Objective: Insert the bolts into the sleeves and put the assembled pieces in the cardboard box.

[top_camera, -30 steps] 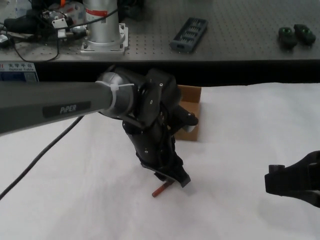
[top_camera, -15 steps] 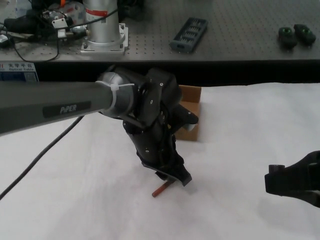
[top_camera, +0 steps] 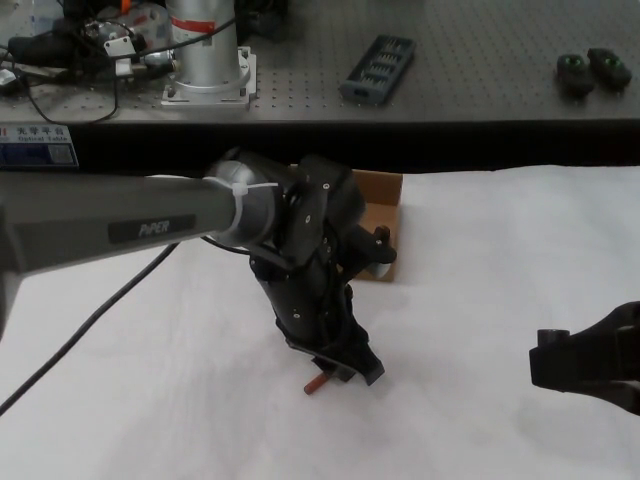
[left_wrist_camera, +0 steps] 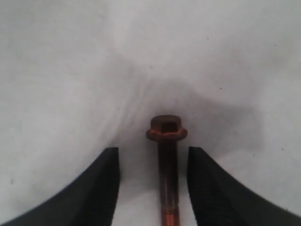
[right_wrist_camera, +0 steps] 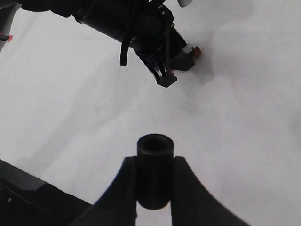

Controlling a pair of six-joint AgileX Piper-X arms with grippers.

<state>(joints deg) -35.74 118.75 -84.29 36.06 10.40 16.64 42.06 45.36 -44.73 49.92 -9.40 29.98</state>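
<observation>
**Left pincer (left_wrist_camera: 153,149) closes in on the bolt (left_wrist_camera: 168,174)**

In the last second the left arm has sunk and slid a little. We judge a grasp is close. The bolt lies on the counter, on the near side of the cardboard box (top_camera: 384,196). The left wrist view adds what the high view hides: the pincer is open, a finger either side of the bolt, touching neither. The right pincer (right_wrist_camera: 155,165), well away from the box, grips a sleeve (right_wrist_camera: 155,183) — ready for insertion.

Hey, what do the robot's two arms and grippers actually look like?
The left arm is a grey tube with white lettering, a white cable tie beside its black wrist, and a black cable running from it. The left gripper and right gripper both have black, curved, tapering fingers.
</observation>
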